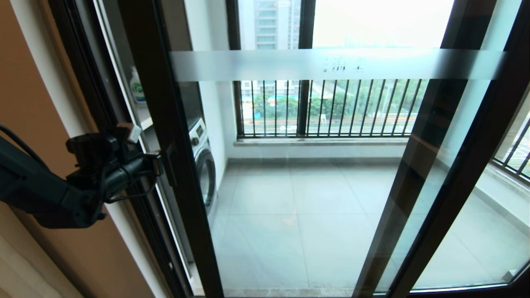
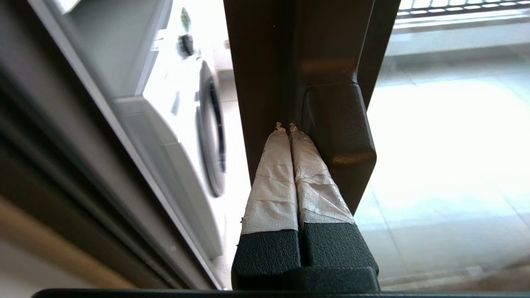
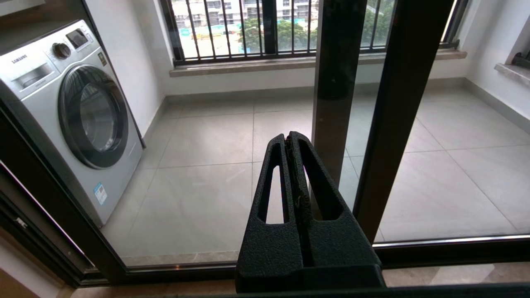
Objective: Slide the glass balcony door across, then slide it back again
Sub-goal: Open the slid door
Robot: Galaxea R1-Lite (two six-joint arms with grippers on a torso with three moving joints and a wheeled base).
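The glass balcony door (image 1: 290,207) fills the head view, a clear panel in a dark frame with a frosted band (image 1: 331,64) across its top. Its left stile (image 1: 165,103) carries a small dark handle (image 1: 169,163). My left gripper (image 1: 159,163) reaches in from the left at handle height. In the left wrist view its taped fingers (image 2: 273,178) are shut together on nothing, with the left gripper (image 2: 286,127) touching the stile (image 2: 265,62) right beside the handle (image 2: 339,132). My right gripper (image 3: 290,138) is shut and empty, low in front of the glass, outside the head view.
A white washing machine (image 1: 203,161) and a shelf with a bottle (image 1: 136,87) stand on the balcony's left, past the door's left stile. The brown wall (image 1: 37,103) and outer door frame (image 1: 91,91) lie behind my arm. A railed window (image 1: 327,107) is at the back. Two dark uprights (image 3: 408,103) stand right of the right gripper.
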